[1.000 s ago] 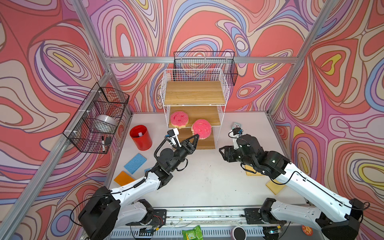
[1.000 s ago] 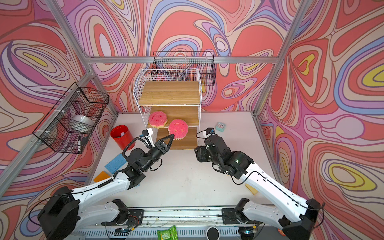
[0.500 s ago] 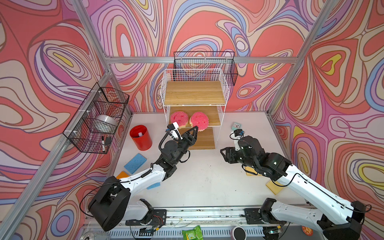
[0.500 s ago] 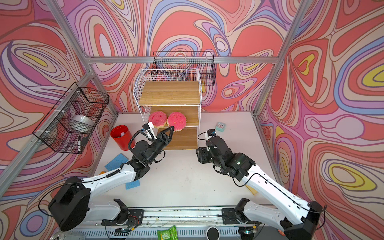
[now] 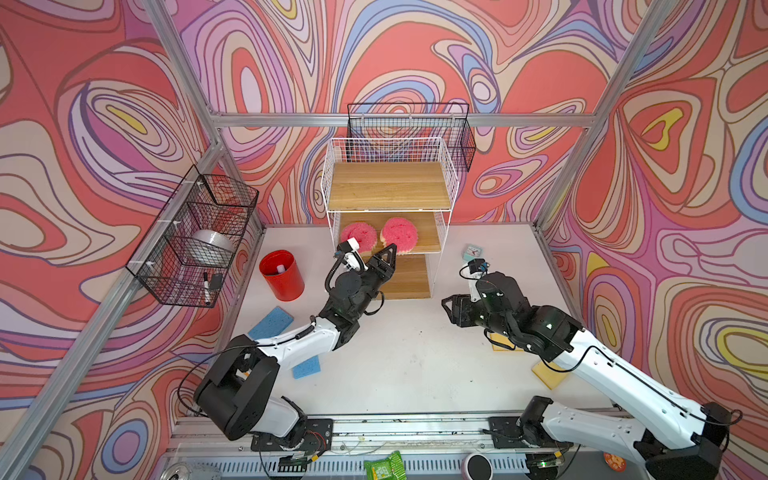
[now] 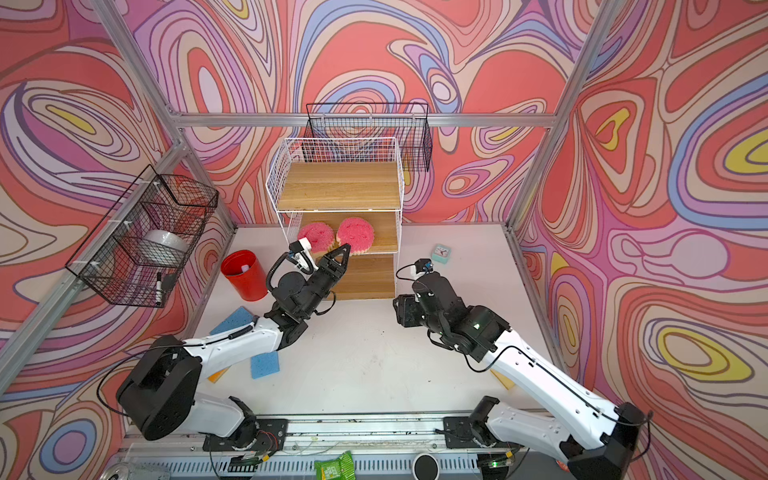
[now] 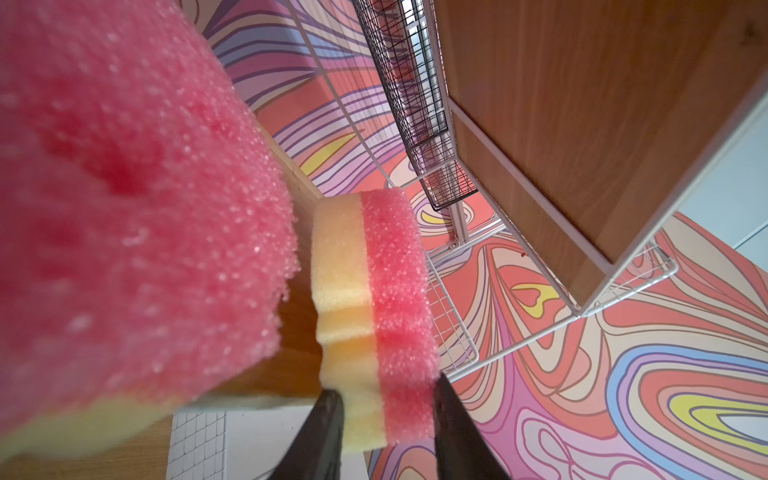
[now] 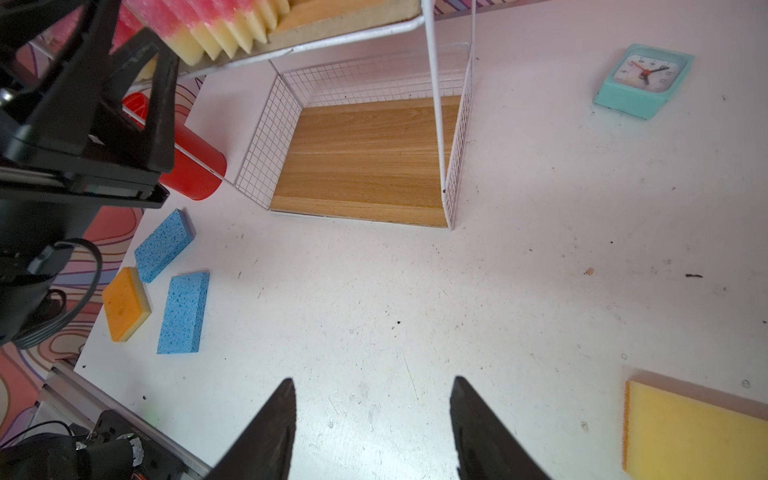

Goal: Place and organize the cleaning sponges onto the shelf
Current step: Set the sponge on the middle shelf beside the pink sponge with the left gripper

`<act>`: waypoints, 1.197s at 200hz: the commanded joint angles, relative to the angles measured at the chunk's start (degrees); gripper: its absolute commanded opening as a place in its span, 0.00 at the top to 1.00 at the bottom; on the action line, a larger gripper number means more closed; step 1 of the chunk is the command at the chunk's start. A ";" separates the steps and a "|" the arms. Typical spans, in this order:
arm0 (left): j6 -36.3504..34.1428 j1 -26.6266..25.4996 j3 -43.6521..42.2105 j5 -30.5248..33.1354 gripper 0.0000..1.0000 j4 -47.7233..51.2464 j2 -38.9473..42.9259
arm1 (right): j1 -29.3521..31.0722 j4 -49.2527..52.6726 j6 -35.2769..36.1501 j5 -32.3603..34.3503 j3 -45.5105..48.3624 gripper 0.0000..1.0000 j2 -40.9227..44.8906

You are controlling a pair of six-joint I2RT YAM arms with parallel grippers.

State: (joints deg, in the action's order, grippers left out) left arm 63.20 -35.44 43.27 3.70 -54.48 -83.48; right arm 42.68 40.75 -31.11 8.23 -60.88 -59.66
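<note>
The shelf (image 5: 390,187) is a white wire rack with wooden boards at the back. Two round pink-and-yellow sponges lie side by side on its middle board, in both top views. My left gripper (image 5: 388,252) is shut on the front edge of the right-hand one (image 5: 400,235). The left wrist view shows this sponge (image 7: 374,291) edge-on between the fingers, the other sponge (image 7: 124,208) blurred close by. My right gripper (image 8: 372,386) hangs open over bare table. Blue sponges (image 5: 270,322) (image 5: 306,368), an orange one (image 8: 124,303) and yellow ones (image 5: 548,374) (image 8: 690,436) lie on the table.
A red cup (image 5: 281,274) stands left of the rack, close to my left arm. A mint clock (image 5: 473,251) sits to the rack's right. Black wire baskets hang on the left wall (image 5: 195,241) and behind the rack (image 5: 409,133). The lowest board (image 8: 365,162) is bare.
My left arm has pushed the pink sponge further back onto the middle board, beside the other pink one. The right arm has barely moved.
</note>
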 commanded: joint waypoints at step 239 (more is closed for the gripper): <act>0.89 0.81 -5.43 3.21 0.21 0.61 3.80 | -1.29 -3.03 1.06 -3.99 -0.55 0.46 -3.13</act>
State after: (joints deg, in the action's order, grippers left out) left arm 63.70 -34.87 39.07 5.65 -53.54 -80.68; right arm 41.65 39.59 -30.48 5.50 -60.90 -62.81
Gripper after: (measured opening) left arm 0.795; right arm 0.572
